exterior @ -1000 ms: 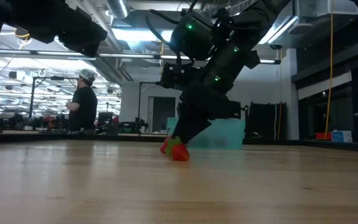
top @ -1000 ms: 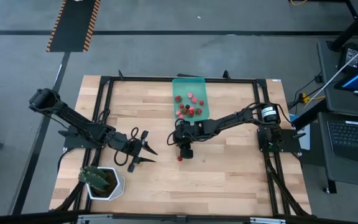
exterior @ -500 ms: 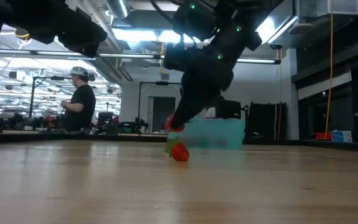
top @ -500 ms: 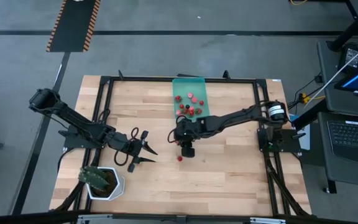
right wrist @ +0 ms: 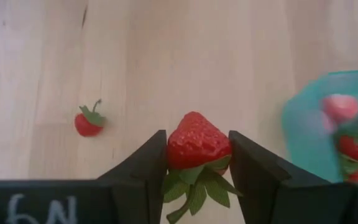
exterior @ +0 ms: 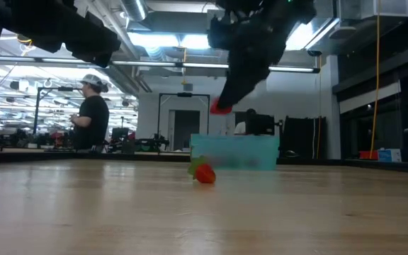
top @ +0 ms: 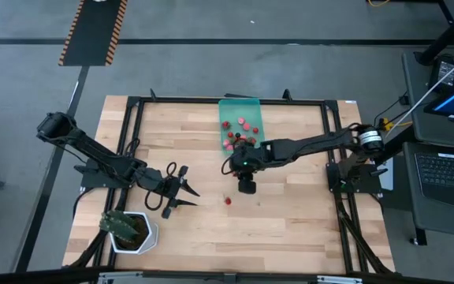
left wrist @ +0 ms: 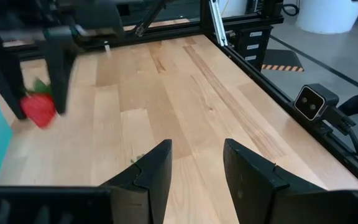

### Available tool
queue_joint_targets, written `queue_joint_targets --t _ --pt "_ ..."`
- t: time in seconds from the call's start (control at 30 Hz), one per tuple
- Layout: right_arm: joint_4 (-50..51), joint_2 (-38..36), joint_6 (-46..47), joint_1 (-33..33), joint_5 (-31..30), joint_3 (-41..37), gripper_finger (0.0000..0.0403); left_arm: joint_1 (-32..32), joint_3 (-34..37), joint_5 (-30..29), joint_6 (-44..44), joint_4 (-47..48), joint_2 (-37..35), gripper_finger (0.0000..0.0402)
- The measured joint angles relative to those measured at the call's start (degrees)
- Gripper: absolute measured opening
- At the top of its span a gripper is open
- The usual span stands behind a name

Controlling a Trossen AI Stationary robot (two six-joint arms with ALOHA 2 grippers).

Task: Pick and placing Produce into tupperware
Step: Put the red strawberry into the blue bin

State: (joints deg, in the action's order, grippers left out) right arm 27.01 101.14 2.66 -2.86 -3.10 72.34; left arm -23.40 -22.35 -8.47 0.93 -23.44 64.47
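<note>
At the near left corner of the light wooden table (top: 290, 213), a white six-sided pot with a green leafy plant (top: 128, 229) is seen. Just beyond it, the left gripper (top: 189, 196) is parked above the table's left half, its two dark fingers (left wrist: 151, 171) spread with nothing between them. Right of it, a small red strawberry with a green top (top: 228, 200) lies alone on the bare wood. Beyond that fruit, the right gripper (top: 233, 167) is held raised above the table, its fingers pinching a red strawberry with green leaves (right wrist: 197, 143). Farther still, at the table's far edge, the rectangular translucent teal-green plastic container (top: 240, 110) is seen with several red and pinkish fruits (top: 243, 124) inside; its near end is partly hidden by the right arm. In the room behind, a person in dark clothing (exterior: 93, 120) is seen standing.
</note>
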Motion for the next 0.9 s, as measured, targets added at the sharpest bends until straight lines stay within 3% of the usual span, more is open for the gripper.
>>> queue_joint_targets --t 0.23,0.4,0.63,0.9 --pt "0.4 -6.9 3.3 -0.1 -2.8 -4.9 0.0146 0.0 0.0 0.0 0.0 0.4 0.0 0.0137" --pt "-5.6 -13.0 6.0 -0.7 -3.5 -12.4 0.0146 0.0 0.0 0.0 0.0 0.6 0.0 0.0137" --pt "-26.2 -20.5 7.7 -2.2 -3.4 -27.0 0.0146 0.0 0.0 -0.3 0.0 0.7 0.0 0.0137" --pt "-50.1 -22.1 7.4 -3.4 -3.1 -41.4 0.0146 0.0 0.0 -0.9 0.3 0.5 0.0 0.0137"
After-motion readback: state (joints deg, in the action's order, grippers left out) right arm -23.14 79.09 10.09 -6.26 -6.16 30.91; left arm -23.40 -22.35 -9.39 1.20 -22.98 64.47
